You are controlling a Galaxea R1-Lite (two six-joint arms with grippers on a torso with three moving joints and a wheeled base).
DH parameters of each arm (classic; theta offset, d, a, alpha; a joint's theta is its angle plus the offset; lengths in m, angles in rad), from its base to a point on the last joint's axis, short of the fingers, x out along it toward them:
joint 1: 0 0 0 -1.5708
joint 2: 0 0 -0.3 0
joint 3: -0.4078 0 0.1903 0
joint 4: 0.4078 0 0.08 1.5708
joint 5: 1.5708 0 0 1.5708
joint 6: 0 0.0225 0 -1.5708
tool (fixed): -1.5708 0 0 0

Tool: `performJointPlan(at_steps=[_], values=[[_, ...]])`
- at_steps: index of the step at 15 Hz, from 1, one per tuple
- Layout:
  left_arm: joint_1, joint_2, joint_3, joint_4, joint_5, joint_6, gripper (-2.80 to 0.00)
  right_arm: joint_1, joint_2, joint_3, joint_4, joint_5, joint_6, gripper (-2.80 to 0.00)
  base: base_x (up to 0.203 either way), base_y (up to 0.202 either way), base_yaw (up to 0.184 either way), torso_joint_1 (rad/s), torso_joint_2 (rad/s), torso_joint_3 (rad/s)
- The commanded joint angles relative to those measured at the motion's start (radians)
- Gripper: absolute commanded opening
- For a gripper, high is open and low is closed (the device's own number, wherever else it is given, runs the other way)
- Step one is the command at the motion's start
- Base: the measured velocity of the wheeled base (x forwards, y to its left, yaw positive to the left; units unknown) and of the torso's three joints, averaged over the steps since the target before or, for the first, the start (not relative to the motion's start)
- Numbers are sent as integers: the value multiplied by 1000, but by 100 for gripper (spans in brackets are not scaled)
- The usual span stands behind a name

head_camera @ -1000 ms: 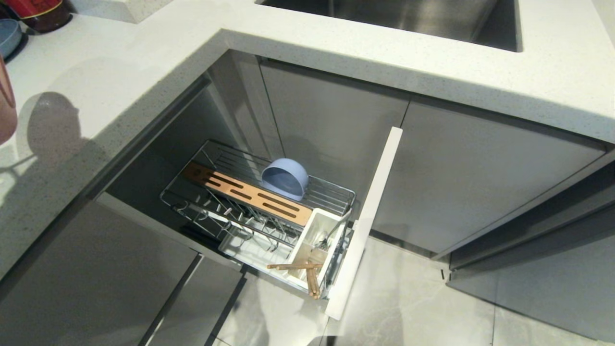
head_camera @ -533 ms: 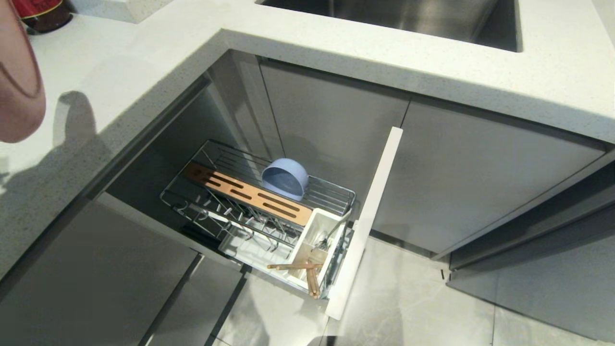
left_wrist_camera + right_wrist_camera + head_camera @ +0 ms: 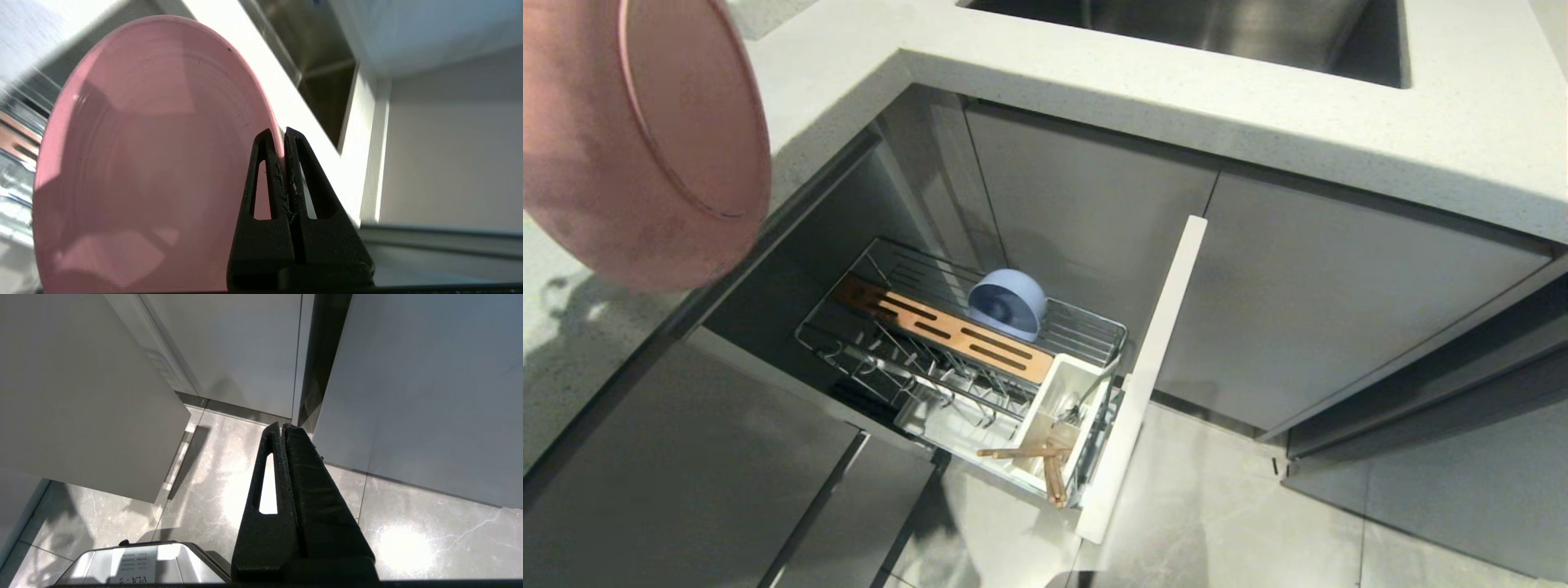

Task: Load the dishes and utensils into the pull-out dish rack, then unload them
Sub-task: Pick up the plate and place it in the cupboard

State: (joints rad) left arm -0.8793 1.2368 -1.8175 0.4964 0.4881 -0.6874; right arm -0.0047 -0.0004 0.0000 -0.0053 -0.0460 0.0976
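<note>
**Left gripper carries the pink plate in over the counter**

The left gripper [image 3: 282, 136] is pinched tight on the rim of the pink plate [image 3: 645, 139], a grip only the left wrist view shows; the head view sees just the plate, tilted on edge. A second ago only a sliver showed at the left edge. Below, the pull-out dish rack [image 3: 964, 359] stands open, light-blue bowl [image 3: 1006, 304] and chopsticks [image 3: 1033, 457] aboard. The right gripper [image 3: 282, 428], closed and empty, hangs over the grey tiled floor [image 3: 229, 490].
</note>
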Motion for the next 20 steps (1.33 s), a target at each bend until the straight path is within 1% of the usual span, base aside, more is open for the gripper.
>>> performJointPlan(at_steps=[1,3,4,7,8,9,10,12,13,15,16,18,19,20], values=[[-49,45,35,2,0,-11,-280,0,-4,0,-1,0,1,-280,0,0,0,0,0,0],[-125,79,76,-1,1,-14,-280,0,-4,0,-1,0,1,-280,0,0,0,0,0,0],[-148,97,111,-1,1,-12,-280,0,-4,0,-1,0,1,-280,0,0,0,0,0,0],[-155,140,158,-7,-2,-18,-280,0,-4,0,-1,0,1,-280,0,0,0,0,0,0],[-155,152,157,-13,1,-41,-280,0,-4,0,-1,0,1,-280,0,0,0,0,0,0],[-155,161,160,-12,20,-65,-280,0,-4,0,-1,0,1,-280,0,0,0,0,0,0],[-155,174,174,-11,55,-73,-280,0,-4,0,-1,0,1,-280,0,0,0,0,0,0],[-155,216,191,-13,147,-96,-280,0,-4,0,-1,0,1,-280,0,0,0,0,0,0],[-156,238,189,-14,188,-141,-280,0,-4,0,-1,0,1,-280,0,0,0,0,0,0],[-155,273,187,-13,233,-233,-280,0,-4,0,-1,0,1,-280,0,0,0,0,0,0],[-155,291,197,-14,272,-274,-280,0,-4,0,-1,0,1,-280,0,0,0,0,0,0],[-152,339,206,-26,346,-337,-280,0,-4,0,-1,0,1,-280,0,0,0,0,0,0],[-150,364,215,-60,391,-369,-280,0,-4,0,-1,0,1,-280,0,0,0,0,0,0],[-133,383,240,-120,430,-396,-280,0,-4,0,-1,0,1,-280,0,0,0,0,0,0]])
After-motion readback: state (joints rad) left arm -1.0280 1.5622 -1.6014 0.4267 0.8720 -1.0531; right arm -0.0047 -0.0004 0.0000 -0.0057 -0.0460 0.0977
